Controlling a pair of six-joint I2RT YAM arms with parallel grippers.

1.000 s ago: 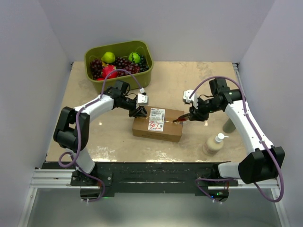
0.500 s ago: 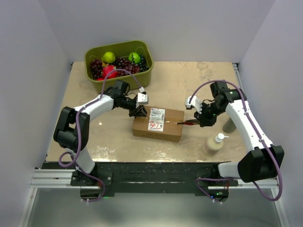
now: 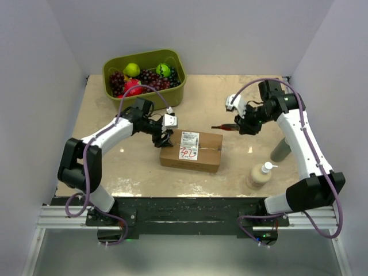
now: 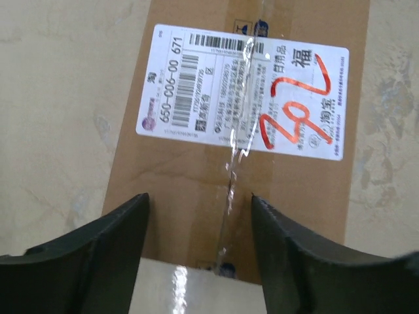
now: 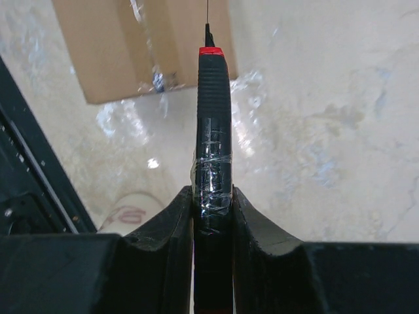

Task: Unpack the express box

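The express box (image 3: 192, 150), brown cardboard with a white label (image 3: 190, 141) and red marks, lies mid-table. In the left wrist view the box (image 4: 183, 176) fills the middle of the frame, a ragged strip of clear tape (image 4: 232, 176) running along its top seam. My left gripper (image 3: 165, 138) hovers over the box's left end, open (image 4: 200, 199), with nothing between its fingers. My right gripper (image 3: 240, 123) is behind and to the right of the box, off it, shut (image 5: 213, 193) on a black cutting tool (image 5: 213, 118) with a red collar. The tool's thin blade points toward the box (image 5: 131, 46).
An olive-green bin (image 3: 172, 92) of fruit stands at the back left. A cream pump bottle (image 3: 260, 175) and a grey cylinder (image 3: 280, 150) stand at the right, near my right arm. Walls close in on three sides.
The left gripper's jaws have opened over the box's left end. The right arm has pulled the cutting tool off the box's right end, up and toward the back.
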